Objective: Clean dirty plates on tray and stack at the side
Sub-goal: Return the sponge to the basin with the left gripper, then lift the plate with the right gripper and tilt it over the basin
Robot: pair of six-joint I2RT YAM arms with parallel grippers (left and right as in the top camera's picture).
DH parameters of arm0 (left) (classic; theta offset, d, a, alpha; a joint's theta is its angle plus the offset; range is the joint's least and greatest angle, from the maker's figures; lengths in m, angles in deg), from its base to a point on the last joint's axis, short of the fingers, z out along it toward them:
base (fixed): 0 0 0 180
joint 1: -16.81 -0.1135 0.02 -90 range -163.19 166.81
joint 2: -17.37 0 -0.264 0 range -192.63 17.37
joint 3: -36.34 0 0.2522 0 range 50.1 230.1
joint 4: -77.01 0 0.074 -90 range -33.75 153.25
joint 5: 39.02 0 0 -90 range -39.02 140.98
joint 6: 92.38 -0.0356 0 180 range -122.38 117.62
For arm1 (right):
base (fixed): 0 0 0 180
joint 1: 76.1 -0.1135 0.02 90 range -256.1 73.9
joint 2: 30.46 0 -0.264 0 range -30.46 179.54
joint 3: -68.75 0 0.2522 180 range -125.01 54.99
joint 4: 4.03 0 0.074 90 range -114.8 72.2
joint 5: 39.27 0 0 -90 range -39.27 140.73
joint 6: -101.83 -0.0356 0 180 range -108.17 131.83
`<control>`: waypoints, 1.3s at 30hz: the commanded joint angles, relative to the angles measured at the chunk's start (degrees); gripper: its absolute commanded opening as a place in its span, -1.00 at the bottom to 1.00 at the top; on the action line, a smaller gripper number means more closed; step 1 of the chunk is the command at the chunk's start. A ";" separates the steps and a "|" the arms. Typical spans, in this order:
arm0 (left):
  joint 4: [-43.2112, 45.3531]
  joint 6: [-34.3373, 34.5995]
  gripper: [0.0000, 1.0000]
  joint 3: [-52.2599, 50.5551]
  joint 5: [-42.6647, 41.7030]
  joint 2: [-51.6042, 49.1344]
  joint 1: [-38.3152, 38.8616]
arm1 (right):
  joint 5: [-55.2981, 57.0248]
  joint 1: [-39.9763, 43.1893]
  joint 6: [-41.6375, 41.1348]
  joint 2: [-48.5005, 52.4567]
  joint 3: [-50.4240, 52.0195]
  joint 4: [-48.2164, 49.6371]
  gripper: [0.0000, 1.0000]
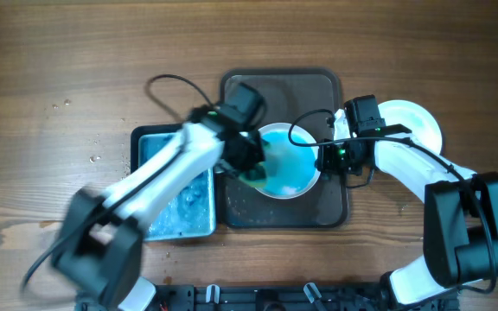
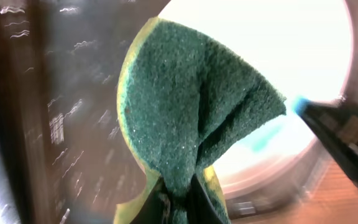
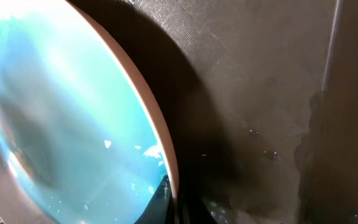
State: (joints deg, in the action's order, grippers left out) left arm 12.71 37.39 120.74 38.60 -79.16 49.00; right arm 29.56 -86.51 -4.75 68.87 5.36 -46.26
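Sponge (image 2: 191, 106), clamped in left jaws, is above blue-smeared plate (image 1: 288, 173) on tray (image 1: 318, 209).

Tray (image 1: 331, 214): middle of the table (image 1: 59, 69).
Plate (image 1: 292, 173): in the tray, near its centre.
Sponge (image 1: 256, 170): over the plate's left edge.
Basin (image 1: 180, 216): against the tray's left side, it seems.
Second plate (image 1: 415, 121): on the table, right of the tray.
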 commanded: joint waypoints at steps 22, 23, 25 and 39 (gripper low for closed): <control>-4.70 -0.55 0.18 -20.83 13.42 22.60 -20.79 | 27.26 -13.03 1.49 -18.03 -17.25 -28.00 -0.91; -6.05 -0.55 0.19 -19.39 12.94 23.34 -21.38 | 28.41 -14.69 1.36 -18.08 -18.99 -29.20 -0.91; -9.40 -0.55 0.33 -15.65 11.28 25.90 -23.17 | 29.49 -18.73 1.31 -17.79 -21.68 -29.35 -0.91; -17.44 -0.52 1.00 -6.43 5.18 49.13 -30.45 | 42.60 -38.93 -0.13 -5.16 -25.11 -2.38 -0.91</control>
State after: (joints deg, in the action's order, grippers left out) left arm -4.45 37.13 113.83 45.26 -34.55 18.94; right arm 62.50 -120.74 -4.25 60.65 -18.42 -52.93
